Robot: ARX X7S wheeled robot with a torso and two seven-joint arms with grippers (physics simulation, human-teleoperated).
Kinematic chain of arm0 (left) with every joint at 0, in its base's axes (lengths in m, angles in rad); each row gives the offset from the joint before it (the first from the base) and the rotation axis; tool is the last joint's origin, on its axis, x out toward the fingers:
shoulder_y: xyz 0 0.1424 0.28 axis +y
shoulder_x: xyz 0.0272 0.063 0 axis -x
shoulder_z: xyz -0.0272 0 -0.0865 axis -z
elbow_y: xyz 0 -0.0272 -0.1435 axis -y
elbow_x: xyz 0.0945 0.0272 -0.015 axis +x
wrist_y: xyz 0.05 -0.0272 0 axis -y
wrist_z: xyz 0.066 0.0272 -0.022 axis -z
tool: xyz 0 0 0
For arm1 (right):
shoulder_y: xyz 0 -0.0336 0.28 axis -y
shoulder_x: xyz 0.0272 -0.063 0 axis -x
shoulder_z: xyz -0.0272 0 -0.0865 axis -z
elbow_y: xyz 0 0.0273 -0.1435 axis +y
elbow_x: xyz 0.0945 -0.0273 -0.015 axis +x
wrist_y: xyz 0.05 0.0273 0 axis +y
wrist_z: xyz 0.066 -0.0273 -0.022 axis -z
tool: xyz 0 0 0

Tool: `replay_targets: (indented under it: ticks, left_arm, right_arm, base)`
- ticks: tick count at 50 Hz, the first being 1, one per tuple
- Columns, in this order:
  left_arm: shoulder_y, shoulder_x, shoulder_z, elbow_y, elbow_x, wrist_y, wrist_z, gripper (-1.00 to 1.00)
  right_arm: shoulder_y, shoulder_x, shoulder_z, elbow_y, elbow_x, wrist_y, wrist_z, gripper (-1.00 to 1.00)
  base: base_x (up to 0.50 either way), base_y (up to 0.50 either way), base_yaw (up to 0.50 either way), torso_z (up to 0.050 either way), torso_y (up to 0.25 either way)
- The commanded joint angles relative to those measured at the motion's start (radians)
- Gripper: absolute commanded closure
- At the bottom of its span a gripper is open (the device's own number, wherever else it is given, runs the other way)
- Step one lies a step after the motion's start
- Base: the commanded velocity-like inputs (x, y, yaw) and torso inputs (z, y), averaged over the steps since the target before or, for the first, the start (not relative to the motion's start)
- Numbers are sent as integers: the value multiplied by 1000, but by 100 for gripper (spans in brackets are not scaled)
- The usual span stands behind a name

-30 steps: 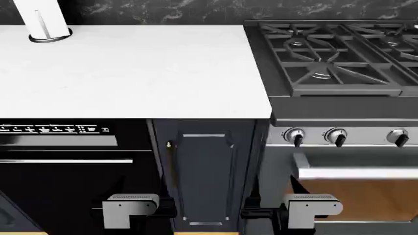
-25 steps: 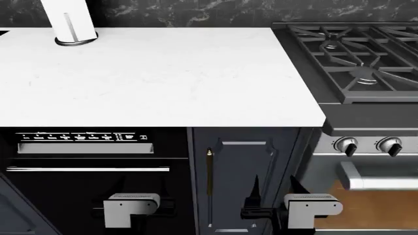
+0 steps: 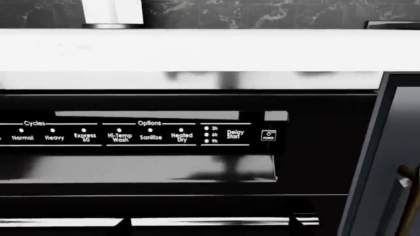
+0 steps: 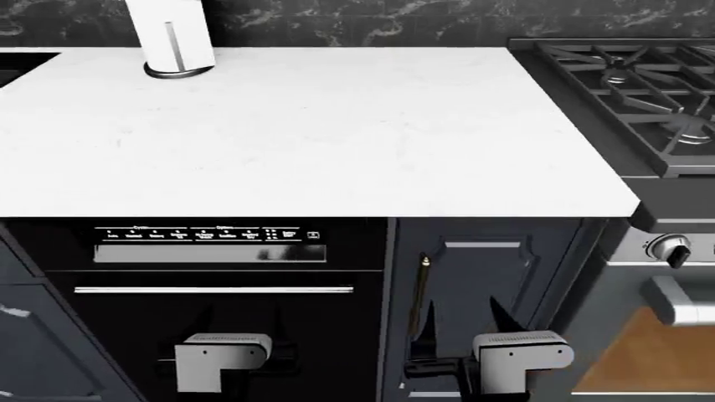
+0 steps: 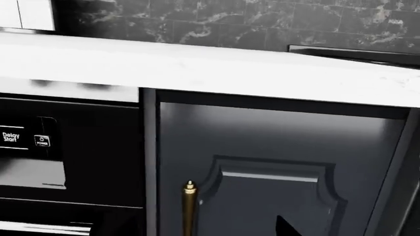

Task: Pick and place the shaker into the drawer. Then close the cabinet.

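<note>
Small glass shaker, dark drawer: nowhere in sight across the white table (image 4: 335, 134), so nothing done yet. Both tools low before the black dishwasher (image 4: 201, 318) and narrow panelled door (image 4: 480, 285); cannot tell open or clenched.

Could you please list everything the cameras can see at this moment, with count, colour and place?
Countertop: one, white, across the head view above the appliances.
Backsplash: one, black marbled tile, behind the countertop.
Paper towel roll: one, white, on a round silver base, at the countertop's back left.
Dishwasher: one, black, with a white-lettered control strip and a silver bar handle, under the countertop.
Narrow cabinet door: one, dark blue-grey, panelled, with a brass handle, shut, right of the dishwasher.
Stove: one, dark grates on top, silver front with a knob, at far right.
Shaker, drawer: none seen in any view.
Left pincer: one, black on a grey wrist, low before the dishwasher.
Right pincer: one, black, low before the cabinet door.
</note>
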Motion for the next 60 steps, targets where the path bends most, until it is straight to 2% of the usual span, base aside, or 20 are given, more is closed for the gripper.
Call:
replay_targets:
  ticks: [1,11,13,15,17,20,22,24,25,29,32,35,37,38,40,42,45,49,55,60]
  left_arm:
    - [-1,-19,22,-2,-10,4,-13,-100]
    - [-7,-38,56,4,3,-24,-21,-100]
    - [-17,-47,59,44,-10,-76,-13,-100]
    - [-70,-67,54,184,-26,-208,-9,-100]
    - [-198,-97,47,356,-49,-400,1,-100]
    - [-584,-141,30,508,-85,-708,28,-100]
    - [-878,-158,34,508,-100,-853,50,-100]
    - [-1100,-161,49,448,-99,-904,68,-100]
    - [-1172,-162,59,415,-95,-906,73,-100]
    - [-1460,-175,149,194,-57,-833,132,-100]
    - [-1706,-150,209,-118,-21,-667,185,-100]
    - [-1971,-88,266,-563,19,-398,237,-100]
    - [-2173,-24,286,-863,40,-147,253,-100]
    - [-2283,13,289,-1013,44,-2,256,-100]
    - [-2338,27,293,-1313,52,0,254,-100]
    - [-2362,33,278,-1320,72,-37,251,-100]
    - [-2362,49,107,-1304,219,-157,255,-100]
    - [-2362,56,3,-1303,234,-367,236,-100]
    - [-2349,57,71,-1321,98,-573,234,-100]
    - [-2334,61,152,-1321,47,-643,297,-100]
  right_arm:
    - [5,15,-21,3,16,1,21,-100]
    - [10,20,-10,-7,59,24,39,-100]
    - [28,29,-2,-51,63,68,47,-100]
    - [116,48,32,-221,97,229,57,-100]
    - [301,74,70,-374,134,436,69,-100]
    - [751,104,128,-436,189,747,93,-100]
    - [1051,113,141,-359,199,843,105,-100]
    - [1325,119,128,-247,191,851,101,-100]
    - [1397,121,117,-202,185,843,98,-100]
    - [1654,117,60,41,153,750,71,-100]
    - [1884,88,18,391,120,593,47,-100]
    - [2155,40,-18,841,86,334,21,-100]
    - [2350,2,-32,1141,71,135,-4,-100]
    - [2357,-4,-24,1283,55,156,-11,-100]
    - [2357,-17,30,1211,14,257,-28,-100]
    - [2357,-28,72,1166,-23,333,-43,-100]
    - [2357,-36,90,1119,-41,462,-101,-100]
    - [2357,-36,93,1108,-51,574,-160,-100]
    - [2357,-34,90,1159,-49,673,-210,-100]
    - [2357,-40,85,1176,-66,703,-225,-100]
  base:
    - [0,500,0,26,0]
    - [0,0,0,50,23]
    - [0,0,0,50,21]
    - [0,0,0,50,21]
    - [0,0,0,50,23]
    - [0,0,0,50,23]
    - [0,0,0,50,24]
    - [0,0,0,50,22]
    - [0,0,0,50,27]
    - [0,0,0,50,26]
    - [0,0,0,50,24]
    - [0,0,0,50,26]
    - [0,0,0,50,25]
    - [0,0,0,50,27]
    - [0,0,0,50,25]
    - [0,0,0,50,25]
    - [0,0,0,50,26]
    - [0,0,0,38,13]
    - [0,0,0,0,0]
    - [0,0,0,0,0]
